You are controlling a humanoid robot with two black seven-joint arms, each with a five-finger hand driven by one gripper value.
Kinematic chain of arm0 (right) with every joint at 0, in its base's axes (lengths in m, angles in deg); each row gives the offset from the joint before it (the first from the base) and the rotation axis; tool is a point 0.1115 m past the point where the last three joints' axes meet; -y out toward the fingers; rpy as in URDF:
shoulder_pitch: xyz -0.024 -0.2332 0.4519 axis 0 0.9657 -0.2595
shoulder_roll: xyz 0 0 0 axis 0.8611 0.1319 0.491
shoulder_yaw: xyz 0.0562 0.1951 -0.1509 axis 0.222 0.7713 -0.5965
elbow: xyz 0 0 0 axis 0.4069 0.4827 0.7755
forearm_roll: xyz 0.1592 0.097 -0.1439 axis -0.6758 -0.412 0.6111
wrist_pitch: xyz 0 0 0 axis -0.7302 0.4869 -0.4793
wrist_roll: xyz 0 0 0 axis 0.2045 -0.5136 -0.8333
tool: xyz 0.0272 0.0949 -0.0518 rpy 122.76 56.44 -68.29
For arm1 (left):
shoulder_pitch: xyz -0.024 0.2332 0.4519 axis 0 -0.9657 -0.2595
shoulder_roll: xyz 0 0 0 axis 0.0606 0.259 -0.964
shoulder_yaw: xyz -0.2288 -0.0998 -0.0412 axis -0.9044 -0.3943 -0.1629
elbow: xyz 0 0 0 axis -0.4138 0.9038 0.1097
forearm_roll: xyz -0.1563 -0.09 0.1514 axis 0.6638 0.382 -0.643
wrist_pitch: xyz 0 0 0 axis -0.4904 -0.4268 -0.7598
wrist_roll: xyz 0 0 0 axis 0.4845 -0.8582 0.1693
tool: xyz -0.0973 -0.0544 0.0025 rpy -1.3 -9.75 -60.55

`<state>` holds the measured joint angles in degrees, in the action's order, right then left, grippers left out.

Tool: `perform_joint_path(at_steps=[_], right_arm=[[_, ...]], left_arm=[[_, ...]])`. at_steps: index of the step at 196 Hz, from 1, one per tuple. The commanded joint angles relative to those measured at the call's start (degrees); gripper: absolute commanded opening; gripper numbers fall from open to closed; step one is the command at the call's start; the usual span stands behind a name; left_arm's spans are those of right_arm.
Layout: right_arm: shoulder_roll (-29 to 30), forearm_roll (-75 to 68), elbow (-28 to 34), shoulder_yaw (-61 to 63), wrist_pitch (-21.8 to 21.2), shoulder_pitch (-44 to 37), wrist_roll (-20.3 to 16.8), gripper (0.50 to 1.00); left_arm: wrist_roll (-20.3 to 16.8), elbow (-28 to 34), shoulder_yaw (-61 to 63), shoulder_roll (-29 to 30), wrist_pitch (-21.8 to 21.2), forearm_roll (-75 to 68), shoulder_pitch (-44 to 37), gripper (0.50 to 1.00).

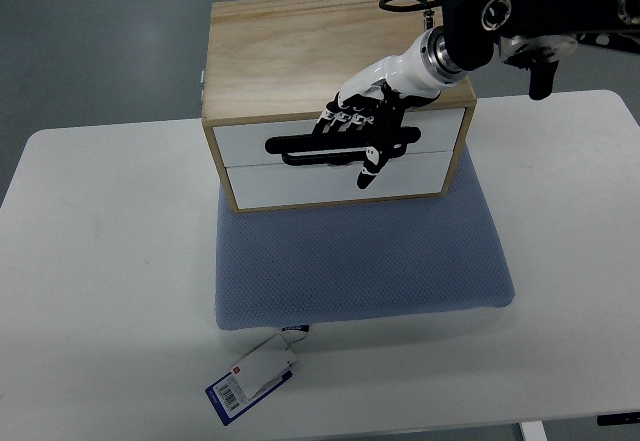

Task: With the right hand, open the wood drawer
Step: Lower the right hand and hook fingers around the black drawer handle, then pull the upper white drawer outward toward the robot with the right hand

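Tag [252, 379]: white and blue hang tag tied to the blue mat [360, 261]; carries what looks like a barcode, print too small to read.
Other text: none legible.

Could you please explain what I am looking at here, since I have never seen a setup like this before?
This is a single picture from a camera on a humanoid robot, looking steeply down at its own work. The black arm entering from the right ends in the right hand, white and black with jointed fingers. The left arm is not in view. On the white table lies a blue-grey cushion with a tag attached. On the cushion stands a wooden box with two white drawer fronts. The fingers are curled over the black handle of the upper drawer, which looks closed or nearly so.
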<state>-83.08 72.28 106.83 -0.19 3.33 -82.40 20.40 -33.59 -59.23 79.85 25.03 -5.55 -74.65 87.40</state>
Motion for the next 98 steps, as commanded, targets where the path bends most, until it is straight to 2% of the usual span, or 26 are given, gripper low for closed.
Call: perform_joint_path(at_steps=[1,98], right_arm=[[0.16,0.01,0.04,-0.15,0.09,0.28,0.0,0.928],[0.59,0.01,0.04,-0.15,0.36,1.6,-0.97,0.928]], left_arm=[[0.08,0.0,0.0,0.0,0.0,0.0,0.0,1.0],[-0.01,0.0,0.0,0.0,0.0,0.0,0.0,1.0]])
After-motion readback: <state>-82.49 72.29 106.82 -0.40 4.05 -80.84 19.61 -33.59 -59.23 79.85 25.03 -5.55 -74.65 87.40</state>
